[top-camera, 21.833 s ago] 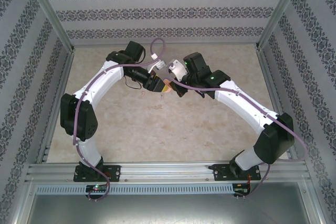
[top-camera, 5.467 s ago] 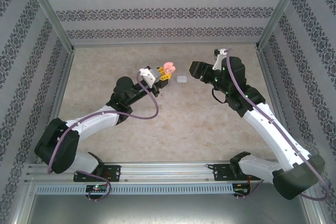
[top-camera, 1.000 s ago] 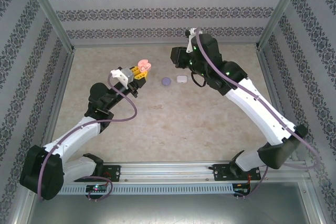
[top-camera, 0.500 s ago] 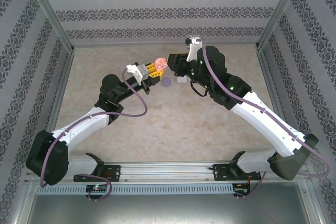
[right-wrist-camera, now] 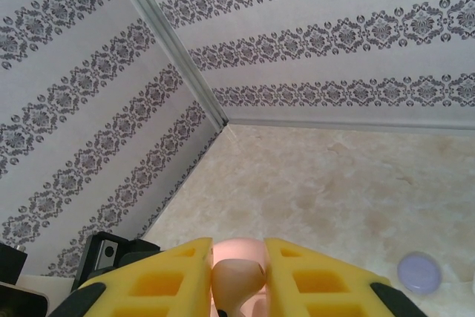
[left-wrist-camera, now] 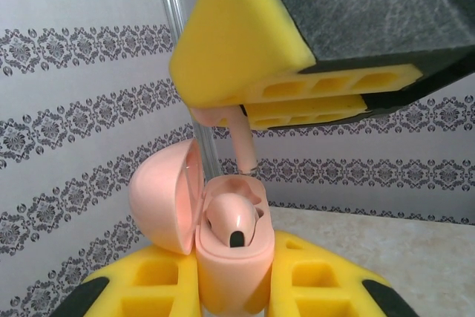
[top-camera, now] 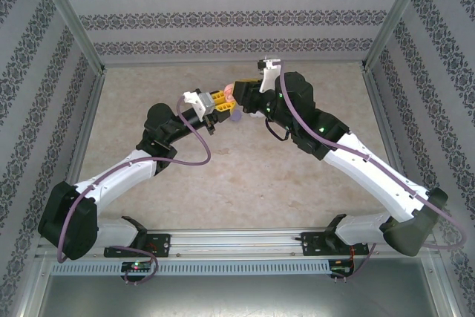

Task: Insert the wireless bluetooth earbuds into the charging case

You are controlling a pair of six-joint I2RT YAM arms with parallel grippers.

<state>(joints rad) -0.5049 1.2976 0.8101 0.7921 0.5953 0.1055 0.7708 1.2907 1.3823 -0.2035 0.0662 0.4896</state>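
Observation:
My left gripper [left-wrist-camera: 234, 276] is shut on the open pale pink charging case [left-wrist-camera: 231, 257], held upright off the table. Its lid [left-wrist-camera: 159, 202] hangs open to the left, and one pink earbud [left-wrist-camera: 234, 220] sits in a slot. Just above it, my right gripper [right-wrist-camera: 239, 276] is shut on a second pink earbud [right-wrist-camera: 237, 280]. That earbud's stem [left-wrist-camera: 246, 146] points down at the case's free slot and hangs just above its rim. In the top view the two grippers meet tip to tip, left [top-camera: 221, 99] and right [top-camera: 240, 93], above the far middle of the table.
A closed purple case [top-camera: 235, 117] lies on the beige table [top-camera: 245, 176] just below the grippers, also at the right wrist view's lower right [right-wrist-camera: 419, 272]. Patterned walls and metal frame posts [right-wrist-camera: 171, 42] enclose the table on three sides.
Over the last second the left gripper carried the pink case right and the right gripper swung left and down. They now meet, with the held earbud over the case.

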